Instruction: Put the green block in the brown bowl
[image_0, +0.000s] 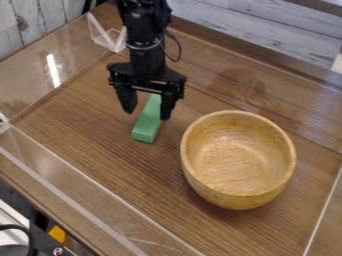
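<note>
Gripper (146, 101) points straight down over the far end of the block (148, 122), fingers (126, 99) spread apart on either side, not clamped. Block lies flat on the bench (80, 150), mid-surface, just beside the bowl (238, 158).

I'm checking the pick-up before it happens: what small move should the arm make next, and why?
Probably shift the pincer slightly right to centre it over the green block before closing. The jaws stand open, pointing down, straddling the block's far end, and the block lies flat on the table, outside the brown bowl.
</note>
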